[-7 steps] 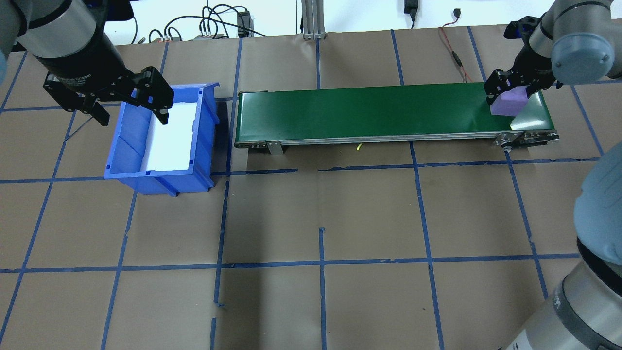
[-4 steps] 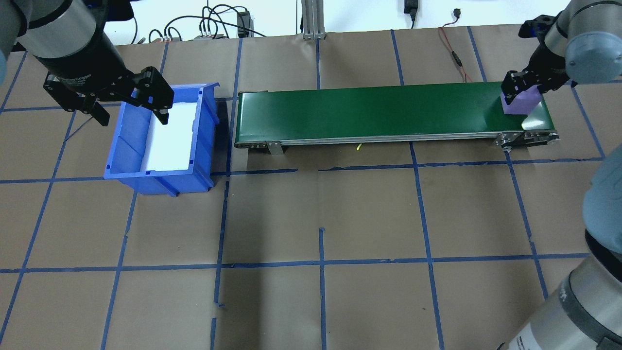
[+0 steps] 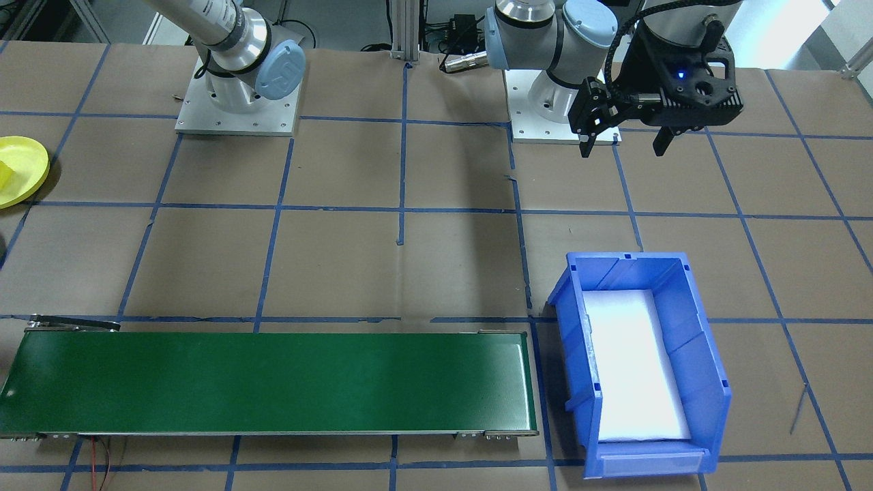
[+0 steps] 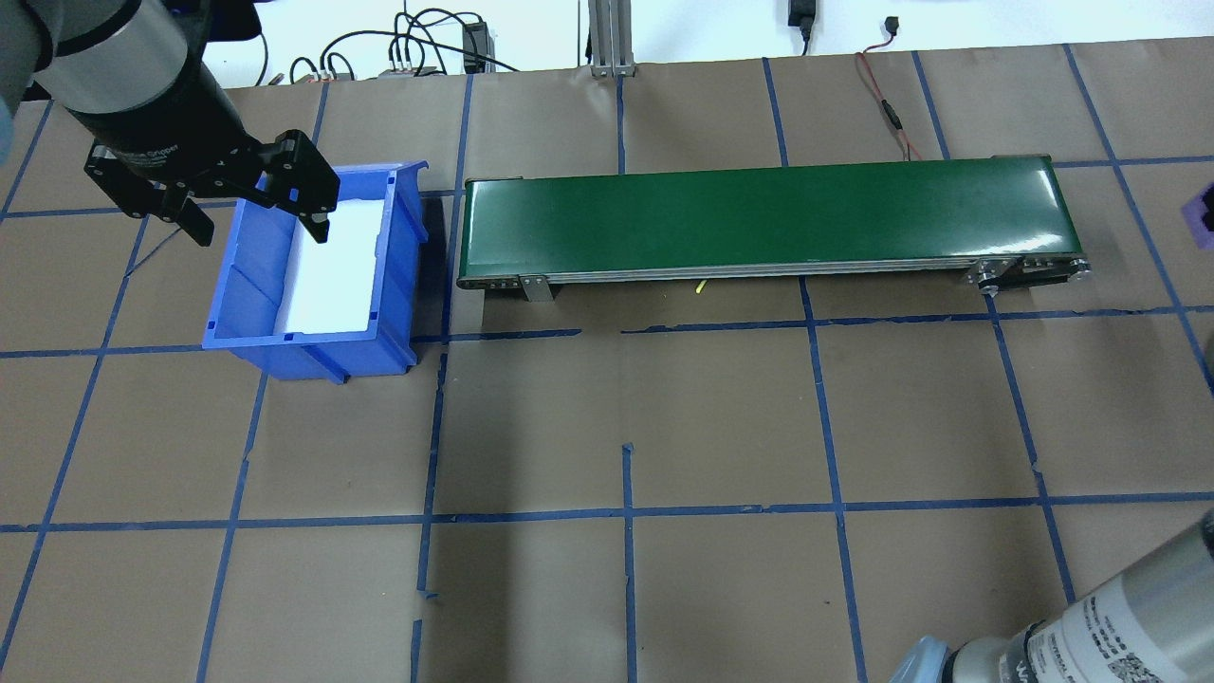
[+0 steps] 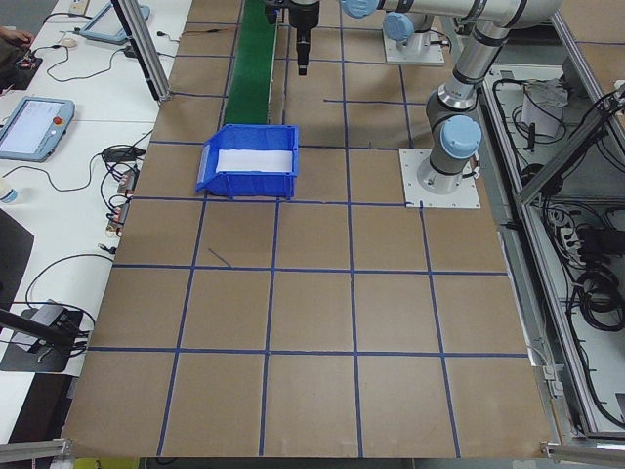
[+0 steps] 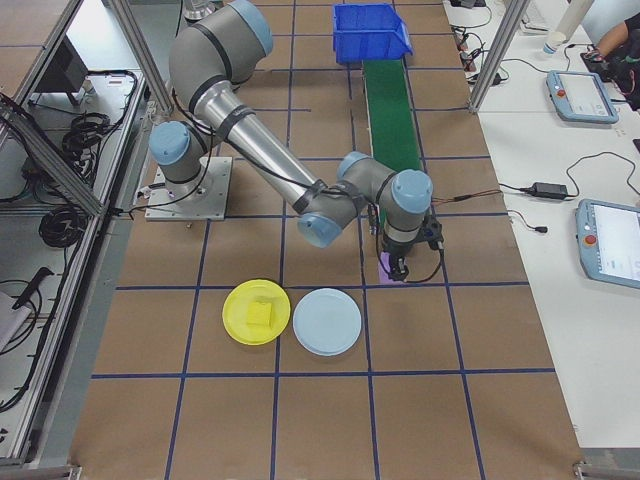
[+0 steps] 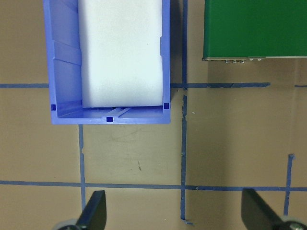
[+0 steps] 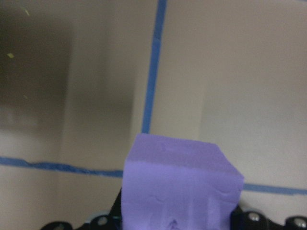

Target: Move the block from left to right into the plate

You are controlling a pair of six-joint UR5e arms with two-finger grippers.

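Block: purple foam cube (image 8: 180,184) pinched between the right gripper's (image 8: 177,220) fingers, above the table.
Left gripper (image 3: 623,140): spread, holding nothing.

Bare tabletop (image 6: 420,330) beside plate (image 6: 256,312)

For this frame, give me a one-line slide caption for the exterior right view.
Right gripper carries the purple block off the green conveyor toward the pale blue plate, beside a yellow plate, which already holds a yellow block.
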